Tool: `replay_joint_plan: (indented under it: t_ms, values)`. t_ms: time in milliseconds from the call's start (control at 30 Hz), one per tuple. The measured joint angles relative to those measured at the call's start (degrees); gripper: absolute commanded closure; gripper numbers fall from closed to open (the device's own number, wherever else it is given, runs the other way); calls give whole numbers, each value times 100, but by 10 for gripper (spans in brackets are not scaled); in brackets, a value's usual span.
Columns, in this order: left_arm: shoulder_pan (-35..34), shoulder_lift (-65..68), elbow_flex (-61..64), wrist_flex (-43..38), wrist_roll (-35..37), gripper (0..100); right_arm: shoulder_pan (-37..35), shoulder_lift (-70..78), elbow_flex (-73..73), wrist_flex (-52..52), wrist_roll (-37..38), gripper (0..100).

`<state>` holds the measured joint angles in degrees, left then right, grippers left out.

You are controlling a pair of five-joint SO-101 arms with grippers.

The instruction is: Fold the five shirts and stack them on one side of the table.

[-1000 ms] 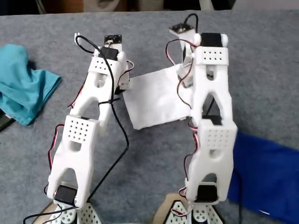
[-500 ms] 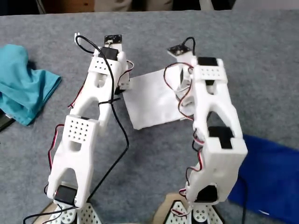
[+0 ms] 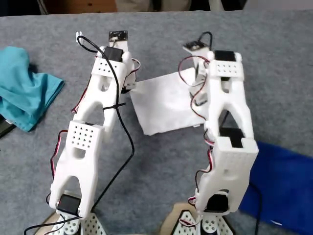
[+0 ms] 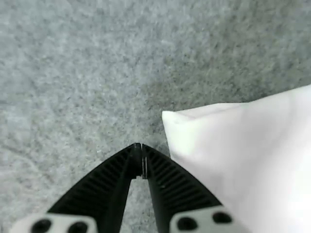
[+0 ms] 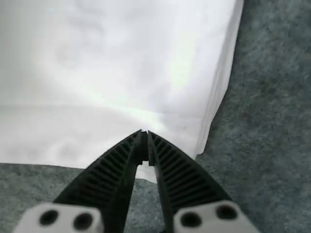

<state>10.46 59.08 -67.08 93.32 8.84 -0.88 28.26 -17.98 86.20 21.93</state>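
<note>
Fabric of white shirt (image 5: 121,63) is partly hidden behind right pincer (image 5: 144,141), tips together; left pincer (image 4: 141,153) likewise together.

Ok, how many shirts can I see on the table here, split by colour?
white shirt: 1
teal shirt: 1
blue shirt: 1
Total: 3

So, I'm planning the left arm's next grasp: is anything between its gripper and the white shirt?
Nothing visible. The left gripper, shut, sits just beside a corner of the white shirt, with only bare grey table between them.
</note>
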Motion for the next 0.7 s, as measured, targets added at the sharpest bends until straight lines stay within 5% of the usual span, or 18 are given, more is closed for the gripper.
replay_joint_plan:
  t_ms: [333,700]
  values:
    - [0,0,-554,185,-976,982,149,-677,-325,1011,-1363,993]
    - [-404,0,-1547,686,-1327,982,879,-2585,-105,1486,-1477,990]
